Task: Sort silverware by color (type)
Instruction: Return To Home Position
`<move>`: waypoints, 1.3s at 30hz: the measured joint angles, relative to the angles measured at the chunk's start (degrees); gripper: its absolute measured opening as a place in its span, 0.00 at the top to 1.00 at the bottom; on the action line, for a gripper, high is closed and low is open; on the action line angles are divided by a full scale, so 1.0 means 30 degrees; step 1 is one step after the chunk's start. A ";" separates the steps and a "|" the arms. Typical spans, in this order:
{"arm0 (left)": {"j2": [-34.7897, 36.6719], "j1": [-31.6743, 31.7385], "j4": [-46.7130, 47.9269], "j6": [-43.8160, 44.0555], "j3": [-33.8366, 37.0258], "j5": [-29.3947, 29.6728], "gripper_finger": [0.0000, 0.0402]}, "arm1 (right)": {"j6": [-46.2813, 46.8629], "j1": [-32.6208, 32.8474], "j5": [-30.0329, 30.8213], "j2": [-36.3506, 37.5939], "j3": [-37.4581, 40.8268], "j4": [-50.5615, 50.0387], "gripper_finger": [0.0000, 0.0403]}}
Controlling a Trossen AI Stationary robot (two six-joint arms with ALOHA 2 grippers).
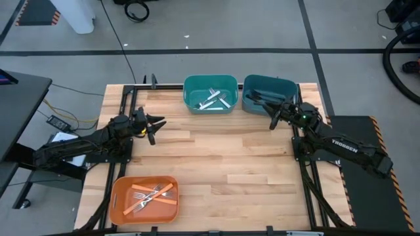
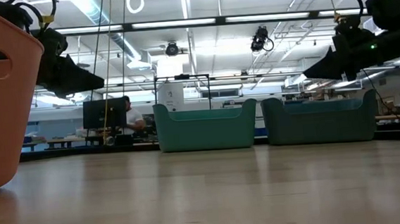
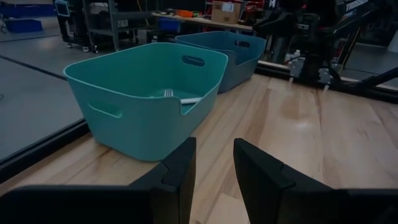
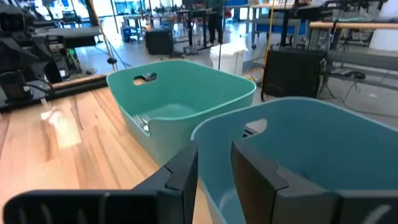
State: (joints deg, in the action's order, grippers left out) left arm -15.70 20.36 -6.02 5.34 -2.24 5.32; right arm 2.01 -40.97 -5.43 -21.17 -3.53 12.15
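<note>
Every fork I see lies in a bin. White-handled forks [image 1: 213, 99] lie in the teal bin [image 1: 210, 84], and one shows in the left wrist view [image 3: 177, 96]. Dark forks [image 1: 262, 98] lie in the blue-grey bin [image 1: 292, 88]. Orange-handled forks [image 1: 149, 195] lie in the orange bin [image 1: 121, 210]. My left gripper [image 1: 157, 128] hovers open and empty over the table's left side, pointing toward the teal bin [image 3: 143, 118]. My right gripper [image 1: 274, 115] is open and empty, hovering at the near side of the blue-grey bin [image 4: 298, 124].
The teal and blue-grey bins stand side by side at the table's far edge [image 2: 204, 126] [image 2: 320, 118]. The orange bin sits at the near left corner [image 2: 2, 105]. Bare wood [image 1: 223, 157] spans the middle of the table. A person sits in the room beyond [image 2: 131, 117].
</note>
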 joint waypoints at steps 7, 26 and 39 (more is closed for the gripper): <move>-0.0007 0.0005 -0.0007 0.0000 0.0000 -0.0006 0.71 | 0.0280 0.0000 -0.0065 -0.0058 0.0071 -0.0064 0.74; 0.1086 -0.0100 0.0895 0.0010 0.0576 0.0012 0.71 | 0.0281 0.1670 0.0029 0.2602 0.0108 -0.0091 0.74; 0.3941 -0.2281 0.1070 0.0007 0.0583 -0.0023 0.71 | 0.0288 0.6702 -0.0097 0.7038 0.0106 0.0217 0.74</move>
State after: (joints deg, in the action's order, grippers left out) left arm -3.88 13.52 -2.81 5.37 -0.49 5.25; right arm 2.87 -20.87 -5.72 -0.06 -3.21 12.81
